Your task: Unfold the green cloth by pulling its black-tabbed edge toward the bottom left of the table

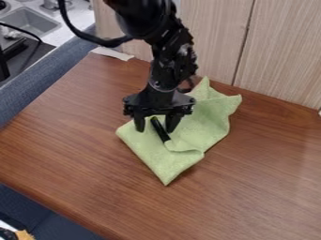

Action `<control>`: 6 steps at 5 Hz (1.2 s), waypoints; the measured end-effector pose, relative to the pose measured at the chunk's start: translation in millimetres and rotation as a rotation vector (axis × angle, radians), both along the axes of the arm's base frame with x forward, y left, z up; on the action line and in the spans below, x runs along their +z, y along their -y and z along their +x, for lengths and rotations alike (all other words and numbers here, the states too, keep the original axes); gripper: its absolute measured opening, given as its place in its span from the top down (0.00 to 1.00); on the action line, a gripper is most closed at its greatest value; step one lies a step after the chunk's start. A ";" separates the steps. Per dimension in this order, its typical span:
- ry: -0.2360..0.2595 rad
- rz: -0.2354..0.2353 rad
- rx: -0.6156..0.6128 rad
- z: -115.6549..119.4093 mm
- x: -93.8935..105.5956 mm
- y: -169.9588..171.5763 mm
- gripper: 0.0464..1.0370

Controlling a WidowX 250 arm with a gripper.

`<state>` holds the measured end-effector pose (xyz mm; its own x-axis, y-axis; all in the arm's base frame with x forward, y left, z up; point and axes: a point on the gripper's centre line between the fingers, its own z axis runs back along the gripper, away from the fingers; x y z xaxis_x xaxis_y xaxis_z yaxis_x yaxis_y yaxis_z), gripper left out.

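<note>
Black, jointed robot arm point(168, 58) of glossy, angular segments, small pale highlights at the wrist. Thick black cable point(78, 33) loops off its side. Black two-finger gripper point(155, 131) bears a wide crossbar with knobbly ends.

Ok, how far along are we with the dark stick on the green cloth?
Lining up looks mostly done: the pincer is low over the green cloth, fingers apart, with the dark stick between them in this view. In hand: nothing appears gripped. Left, I'd judge: closing on the stick, then any lift, since it seems to lie on the cloth.
</note>
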<state>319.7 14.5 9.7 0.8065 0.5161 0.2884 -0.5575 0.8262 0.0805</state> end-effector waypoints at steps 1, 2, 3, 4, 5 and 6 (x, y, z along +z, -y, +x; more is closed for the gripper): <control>-0.016 0.000 0.011 1.1 -7.0 0.0 0.66; -0.013 0.015 0.016 1.8 -5.8 -0.6 0.87; -0.009 0.011 0.025 2.0 -5.9 0.1 0.97; -0.002 0.010 0.023 2.9 -4.4 0.9 0.99; 0.055 0.017 0.027 2.0 15.3 -1.2 0.99; 0.094 0.028 0.041 -13.0 33.3 -6.0 0.99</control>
